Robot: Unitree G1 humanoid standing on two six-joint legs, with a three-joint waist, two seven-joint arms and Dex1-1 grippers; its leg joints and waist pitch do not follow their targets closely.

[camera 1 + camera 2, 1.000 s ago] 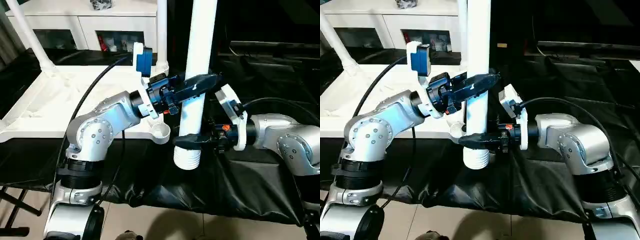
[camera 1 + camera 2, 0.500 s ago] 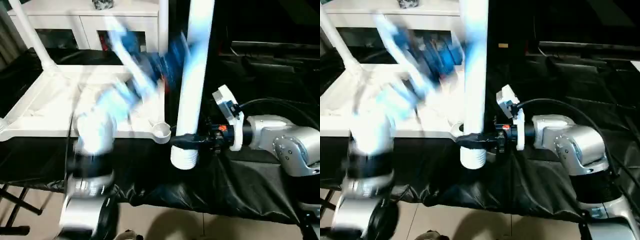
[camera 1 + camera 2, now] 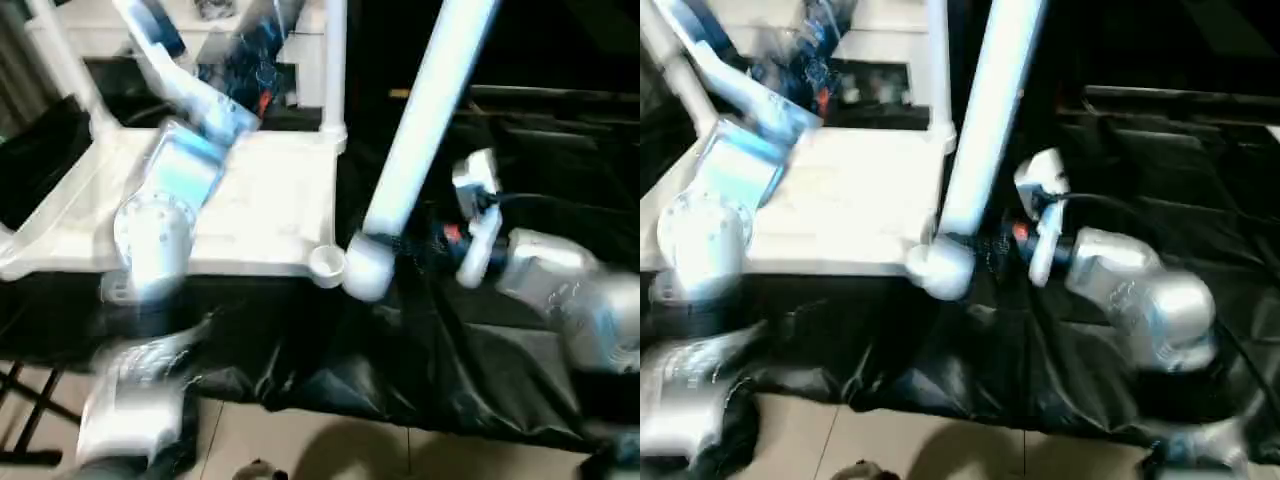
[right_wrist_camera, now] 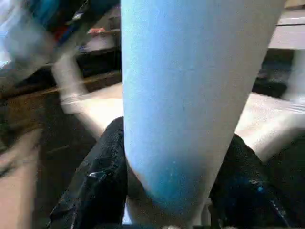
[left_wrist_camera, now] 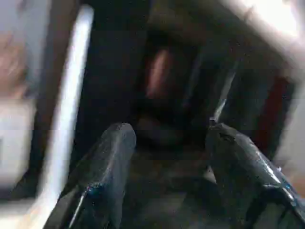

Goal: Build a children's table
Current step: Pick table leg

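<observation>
The white tabletop lies underside up on the black-draped bench, with a round corner socket at its near right corner. Two white legs stand upright in its far corners. My right gripper is shut on a third leg, with its black fingers on either side of the tube. That leg leans with its top to the right, and its thick lower end sits just beside the corner socket. My left gripper is open and empty, raised high over the tabletop's far side.
A black cloth covers the bench and hangs over its front edge. A white cabinet stands behind the tabletop. Light floor shows below the cloth.
My left gripper let go of the leg and swung up and back to the left. The leg in my right gripper tilted, top to the right, and its lower end moved toward the corner socket.
</observation>
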